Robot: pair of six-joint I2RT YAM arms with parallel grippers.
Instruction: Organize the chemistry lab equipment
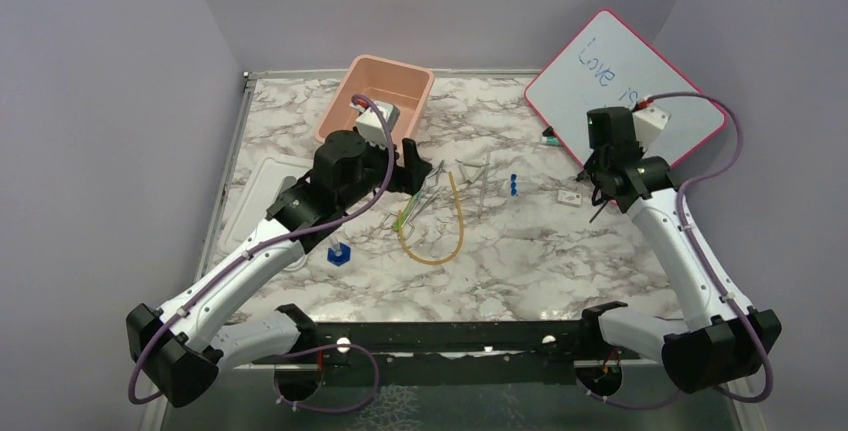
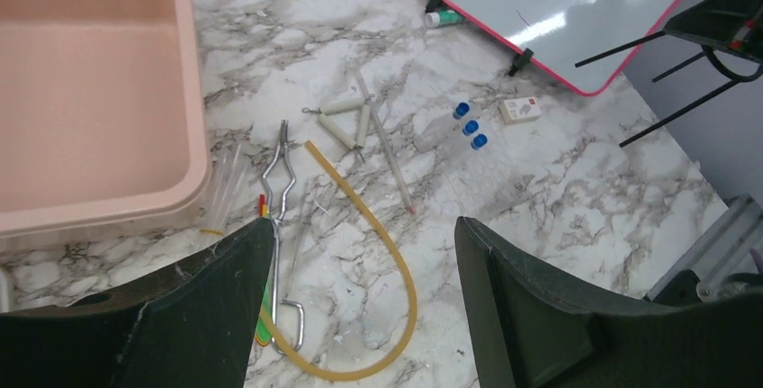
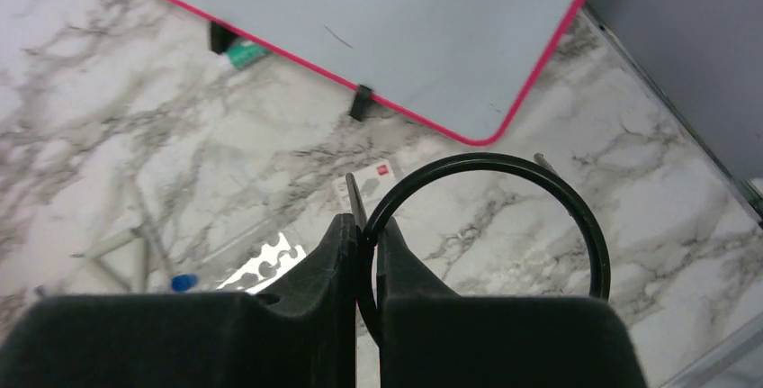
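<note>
- Pinching thin black wire ring (image 3: 490,159) in right gripper (image 3: 363,230), near marble bench's (image 1: 560,271) far-right corner.
- Holding left gripper (image 2: 364,226) spread wide above glossy amber U-bent tube (image 2: 360,208), mid-bench.

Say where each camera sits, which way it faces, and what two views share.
Top external: above, behind the arms, looking down at the table; both arms show.
Left wrist: left arm, facing the amber tube; open left gripper shows.
Right wrist: right arm, facing the whiteboard; right gripper shut on the black ring.
Shared: both wrists see the whiteboard.
</note>
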